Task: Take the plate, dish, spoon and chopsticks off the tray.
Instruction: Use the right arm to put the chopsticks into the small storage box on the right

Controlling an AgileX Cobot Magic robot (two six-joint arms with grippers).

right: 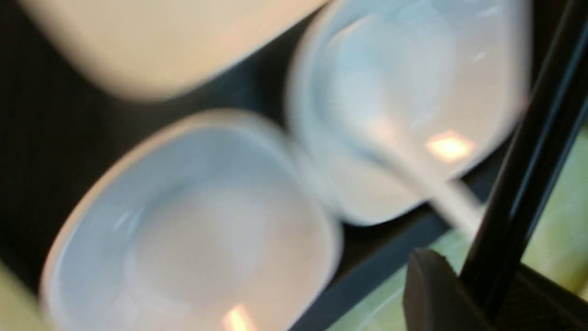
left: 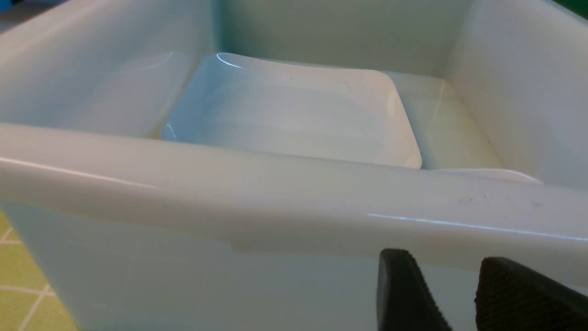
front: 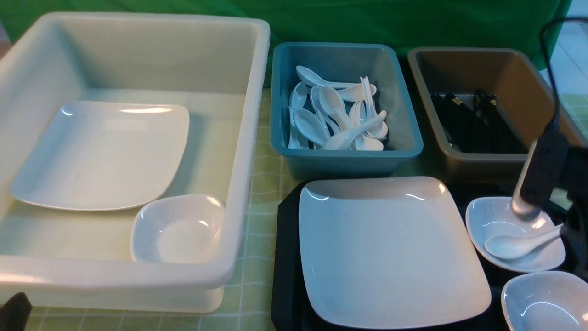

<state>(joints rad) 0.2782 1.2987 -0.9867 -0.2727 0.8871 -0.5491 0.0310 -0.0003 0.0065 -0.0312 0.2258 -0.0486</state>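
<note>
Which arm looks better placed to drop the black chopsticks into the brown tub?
Right. Its jaws appear to grip the chopsticks by the tray, just in front of the brown tub. The left gripper sits open outside the white tub, far across.

A green checked tablecloth (front: pixel 259 207) carries a white tub (front: pixel 254 115), a blue tub (front: pixel 344 166), a brown tub (front: pixel 473 169) and the black tray (front: pixel 287 257).

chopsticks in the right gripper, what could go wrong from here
The chopsticks stick far out of the shut right gripper, so they could swing or slip on the way to the brown tub. They pass close to the spoon in the small dish, and a low swing might knock it off.
</note>
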